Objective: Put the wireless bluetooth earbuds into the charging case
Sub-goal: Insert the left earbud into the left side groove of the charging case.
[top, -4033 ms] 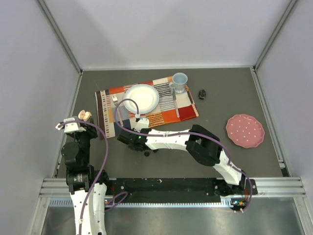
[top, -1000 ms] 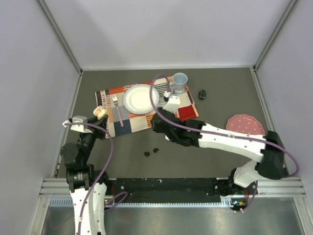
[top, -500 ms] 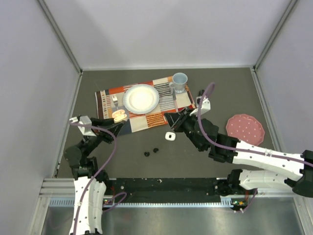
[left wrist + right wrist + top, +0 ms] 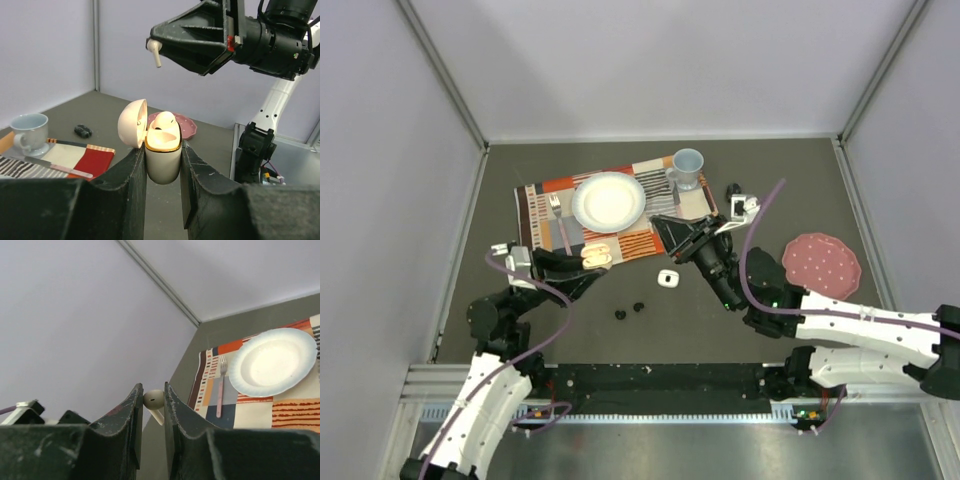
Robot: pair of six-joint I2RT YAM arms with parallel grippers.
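My left gripper is shut on a white charging case and holds it upright above the table with the lid swung open. One white earbud sits in the case. My right gripper is shut on a white stemmed earbud, held in the air just above and to the right of the case; in the left wrist view the earbud hangs stem down over the open case. Two black earbuds lie on the table below.
A small white object lies on the table between the arms. A striped placemat holds a white plate, a fork and a blue cup. A small black item and a pink plate lie right.
My left gripper has carried the open case rightward toward the table's middle. My right arm has risen from low over the middle of the table and now holds the earbud above the case.
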